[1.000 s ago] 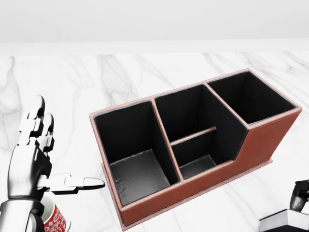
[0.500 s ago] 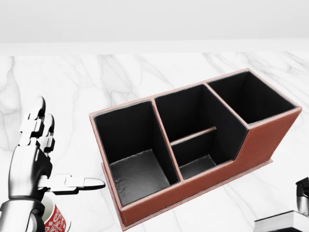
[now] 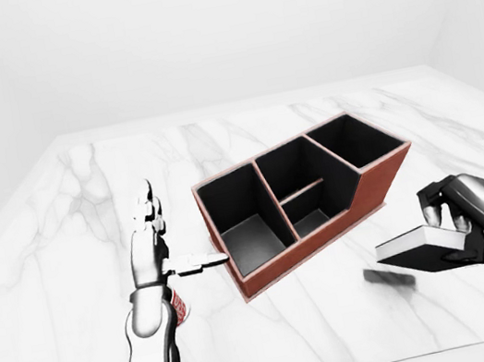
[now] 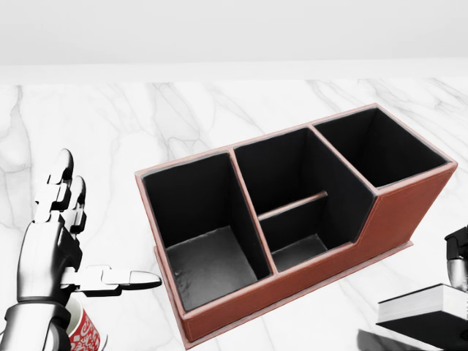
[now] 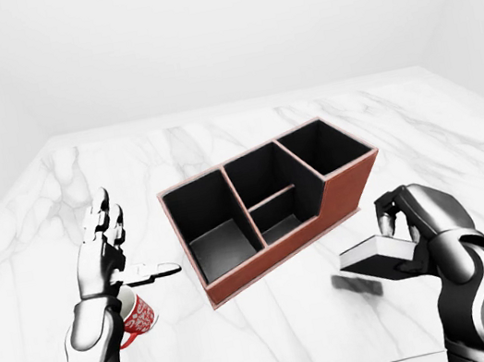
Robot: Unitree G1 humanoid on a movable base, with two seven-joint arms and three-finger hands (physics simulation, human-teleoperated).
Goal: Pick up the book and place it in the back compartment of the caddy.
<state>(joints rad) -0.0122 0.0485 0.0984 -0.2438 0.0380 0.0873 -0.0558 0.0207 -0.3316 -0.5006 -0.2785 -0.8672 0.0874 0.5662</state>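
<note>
The right robot hand (image 5: pixel 410 231) sits at the lower right of the right-eye view, its fingers closed round a book (image 5: pixel 379 256) with a dark cover and pale page edges. The book lies roughly flat in the grip and is lifted off the white marble desk (image 3: pixel 63 231); a dark shadow on the desk lies just below it. In the head view only the book's left end shows at the bottom right corner, with a bit of the hand above it at the right edge.

The caddy (image 4: pixel 395 212) stands in the middle of the desk, a reddish-brown box with a black lining, set at a slant so that its long side runs from lower left to upper right in the head view. It has a large compartment at its left end, a middle section split by a low divider, and another compartment at its upper right end. All the compartments look bare inside. The book is to the right of the caddy and below it in the views, apart from it.

The left robot hand (image 4: pixel 62 241) is at the lower left of the head view, open, with its fingers pointing up and the thumb stretched out towards the caddy, holding nothing. Just below it stands a red cup (image 5: pixel 137 316) with a white pattern, partly hidden behind the wrist.
</note>
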